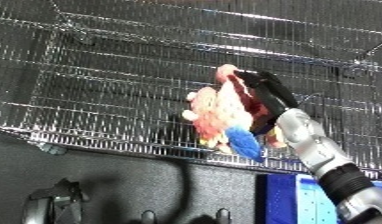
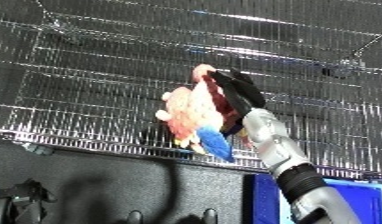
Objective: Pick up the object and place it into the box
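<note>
The right hand (image 1: 266, 92) is reaching onto the soft toy (image 1: 223, 117) on the wire shelf (image 1: 99, 75), its fingers curling round the toy's top, and the toy is still resting on the shelf.

The right robot hand (image 1: 267, 92) is at the toy (image 1: 221, 117) on the wire shelf (image 1: 99, 75).
</note>
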